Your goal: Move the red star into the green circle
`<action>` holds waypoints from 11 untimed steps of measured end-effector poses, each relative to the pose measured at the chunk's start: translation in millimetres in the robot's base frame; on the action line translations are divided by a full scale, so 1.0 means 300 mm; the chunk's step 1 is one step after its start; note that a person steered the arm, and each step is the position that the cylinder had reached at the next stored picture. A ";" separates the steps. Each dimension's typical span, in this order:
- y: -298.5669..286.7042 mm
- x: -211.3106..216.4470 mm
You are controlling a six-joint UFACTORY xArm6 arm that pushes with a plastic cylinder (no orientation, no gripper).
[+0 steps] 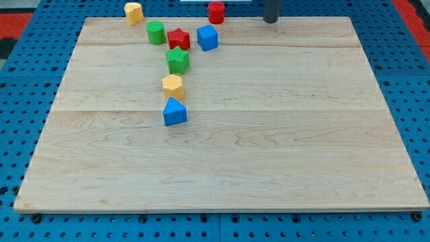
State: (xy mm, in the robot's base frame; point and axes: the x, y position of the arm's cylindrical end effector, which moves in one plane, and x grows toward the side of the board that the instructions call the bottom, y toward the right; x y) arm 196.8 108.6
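Observation:
The red star lies near the view's top left of the wooden board. The green circle, a round green block, sits just left of it, almost touching. My tip is at the view's top edge, right of centre, well to the right of the red star and apart from every block.
A blue cube sits just right of the red star. A green star is below it, then a yellow hexagon and a blue triangle. A red cylinder and a yellow block stand at the top edge.

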 end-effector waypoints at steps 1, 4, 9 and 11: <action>-0.107 0.046; -0.029 0.177; -0.586 0.231; -0.369 0.183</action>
